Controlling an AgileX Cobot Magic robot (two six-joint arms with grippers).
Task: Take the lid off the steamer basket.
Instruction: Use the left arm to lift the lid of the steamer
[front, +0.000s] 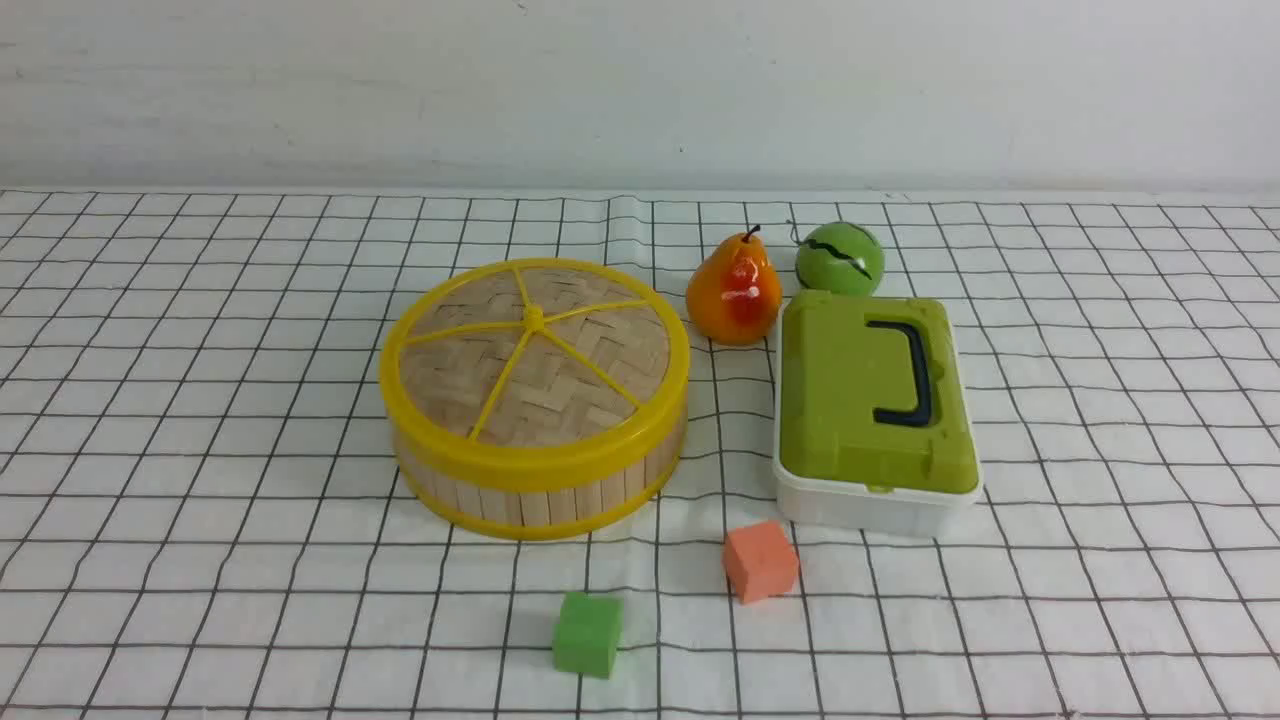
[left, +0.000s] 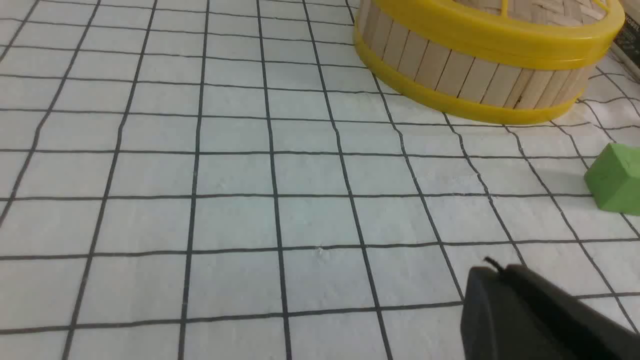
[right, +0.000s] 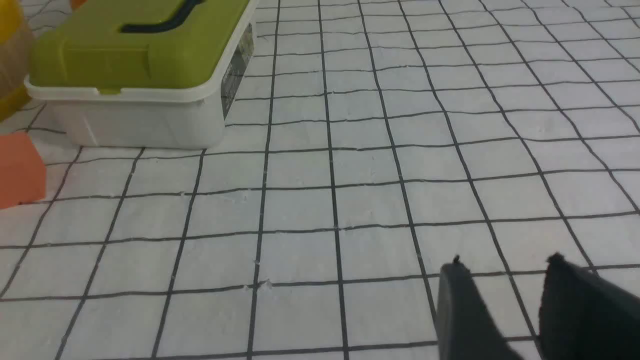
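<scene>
The steamer basket (front: 540, 490) stands left of centre on the checked cloth, with bamboo-slat walls and yellow rims. The lid (front: 535, 365), woven bamboo with a yellow rim, spokes and centre knob, sits on it. Both show in the left wrist view, the basket (left: 470, 75) and the lid's rim (left: 500, 37). My left gripper (left: 492, 270) is shut and empty, low over the cloth, well short of the basket. My right gripper (right: 505, 265) is open and empty over bare cloth, away from the basket. Neither gripper shows in the front view.
A white box with a green lid and dark handle (front: 872, 400) stands right of the basket, also in the right wrist view (right: 135, 75). A pear (front: 733, 290) and green ball (front: 840, 258) lie behind. An orange cube (front: 760, 561) and green cube (front: 587, 633) lie in front.
</scene>
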